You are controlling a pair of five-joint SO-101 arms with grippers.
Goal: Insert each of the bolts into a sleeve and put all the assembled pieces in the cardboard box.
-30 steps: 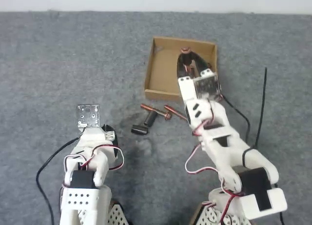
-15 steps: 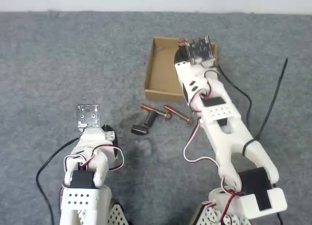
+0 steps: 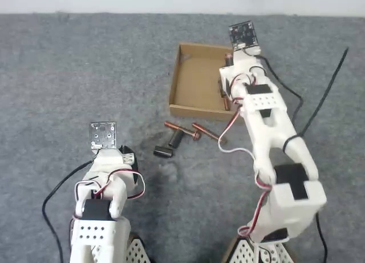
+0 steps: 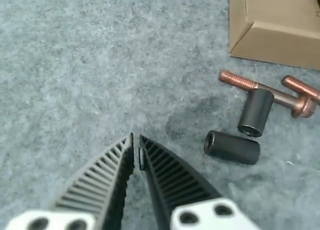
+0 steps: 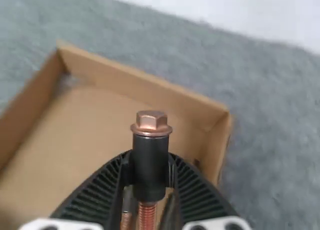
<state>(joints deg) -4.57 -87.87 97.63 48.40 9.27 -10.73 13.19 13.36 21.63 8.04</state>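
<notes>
The right gripper [image 5: 150, 162] is clamped on an assembled piece [image 5: 149, 160], a black sleeve with a copper bolt through it and the hex head sticking out beyond the fingertips. It holds the piece over the open cardboard box [image 5: 150, 85], on the side of the box nearest that arm in the high view. The left gripper [image 4: 136, 138] hangs over the grey desk [image 3: 85, 69], its jaws drawn to a narrow slit with nothing between them. Near it, just outside the box, lie two loose bolts [image 4: 240, 82] and two black sleeves [image 4: 231, 146]; one sleeve touches a bolt's shaft
</notes>
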